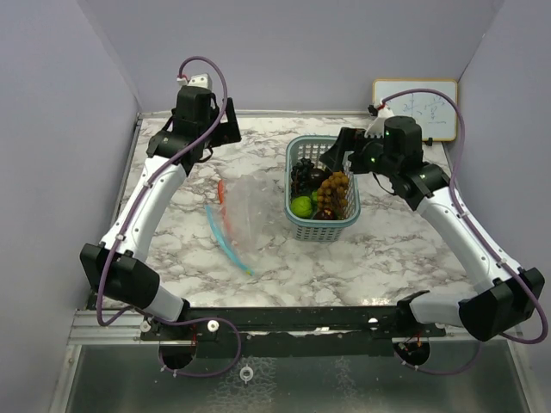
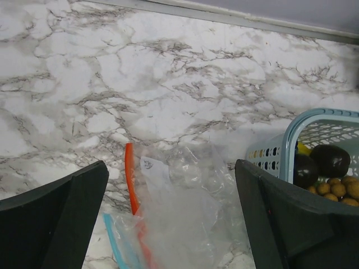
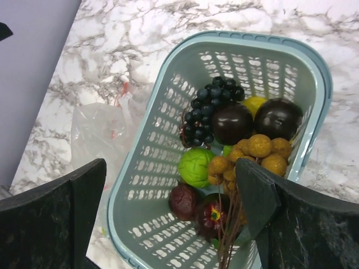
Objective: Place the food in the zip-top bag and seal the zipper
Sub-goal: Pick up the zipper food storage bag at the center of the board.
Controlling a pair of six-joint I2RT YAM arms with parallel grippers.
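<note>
The zip-top bag (image 1: 244,213) is laid flat on the tabletop (image 1: 387,254) just left of the basket (image 1: 320,232), presumably so transfers are kept short. The food (image 3: 224,140) is all held in that basket, none yet bagged. Farther back, the right gripper (image 3: 171,165) is spread above the food, seemingly for a pick, and the left gripper (image 2: 171,168) is spread over the bag.

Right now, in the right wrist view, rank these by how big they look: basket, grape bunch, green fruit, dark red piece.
1. basket, by far the largest
2. grape bunch
3. green fruit
4. dark red piece, smallest

The three fruits lie close together inside the basket, so nearness to the camera hardly skews their order.
</note>
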